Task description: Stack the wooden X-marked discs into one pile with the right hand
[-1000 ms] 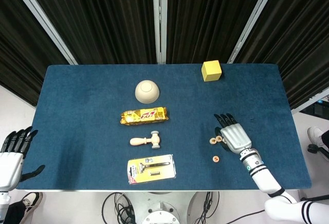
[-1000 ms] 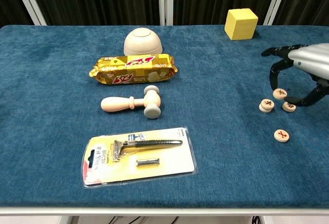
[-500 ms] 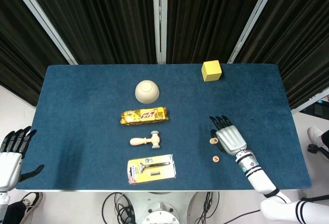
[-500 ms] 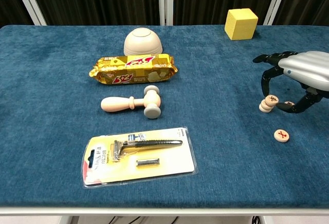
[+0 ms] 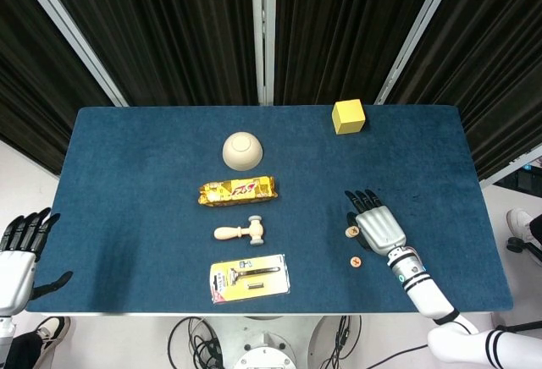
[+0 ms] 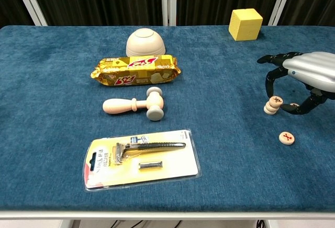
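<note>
Fingers (image 6: 272,74) of the right hand (image 6: 306,79) arch, spread apart, over a small pile of X-marked discs (image 6: 272,104), their tips at the top disc; whether they pinch it cannot be told. One loose X-marked disc (image 6: 286,138) lies nearer the table's front edge, apart from the hand. Farther back, a yellow cube (image 6: 245,24) stands on the blue table (image 6: 220,102). At far left, the left hand (image 5: 24,255) hangs off the table, fingers apart.
</note>
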Controlling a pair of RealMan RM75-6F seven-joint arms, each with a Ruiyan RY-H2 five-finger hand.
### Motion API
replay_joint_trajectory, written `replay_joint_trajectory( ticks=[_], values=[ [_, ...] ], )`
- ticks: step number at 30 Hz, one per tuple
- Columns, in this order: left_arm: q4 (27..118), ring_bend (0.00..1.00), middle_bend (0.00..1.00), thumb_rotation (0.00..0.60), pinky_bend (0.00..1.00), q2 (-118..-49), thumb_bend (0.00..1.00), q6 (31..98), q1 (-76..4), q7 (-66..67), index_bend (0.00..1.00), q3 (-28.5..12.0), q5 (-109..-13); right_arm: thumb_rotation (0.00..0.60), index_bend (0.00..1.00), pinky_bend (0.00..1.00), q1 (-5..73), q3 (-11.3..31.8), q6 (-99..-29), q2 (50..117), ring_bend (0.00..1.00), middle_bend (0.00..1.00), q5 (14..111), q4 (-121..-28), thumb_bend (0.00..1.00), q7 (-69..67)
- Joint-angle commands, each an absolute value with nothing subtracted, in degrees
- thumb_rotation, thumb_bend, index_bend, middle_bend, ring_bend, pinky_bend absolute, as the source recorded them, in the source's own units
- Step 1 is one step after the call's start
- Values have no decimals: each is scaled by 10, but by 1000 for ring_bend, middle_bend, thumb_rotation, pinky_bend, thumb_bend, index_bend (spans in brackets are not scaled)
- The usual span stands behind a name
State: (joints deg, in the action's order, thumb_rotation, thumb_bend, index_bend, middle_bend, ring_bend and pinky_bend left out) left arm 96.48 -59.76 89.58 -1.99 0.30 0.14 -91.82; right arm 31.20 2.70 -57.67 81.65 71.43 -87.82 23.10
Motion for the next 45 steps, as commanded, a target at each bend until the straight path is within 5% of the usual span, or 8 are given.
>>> replay_joint_trajectory(
  ticks=[1,20,33,45],
  values=[
    [965,0,0,600,0,-597,138,895,-20,3,77,1,-918,600,501,0,313,28,-574,817,0,15,711,-877,303,232],
    [963,0,0,600,0,-597,138,893,-21,0,77,1,-916,600,315,0,313,25,-571,810,0,9,716,-886,272,224],
    [966,0,0,600,0,-599,138,892,-22,10,77,2,-918,600,311,0,275,-32,-629,745,0,6,833,-960,270,202],
    [968,0,0,600,0,-599,138,893,-21,12,77,2,-918,600,356,0,249,-56,-631,774,0,0,857,-914,267,203]
  ],
)
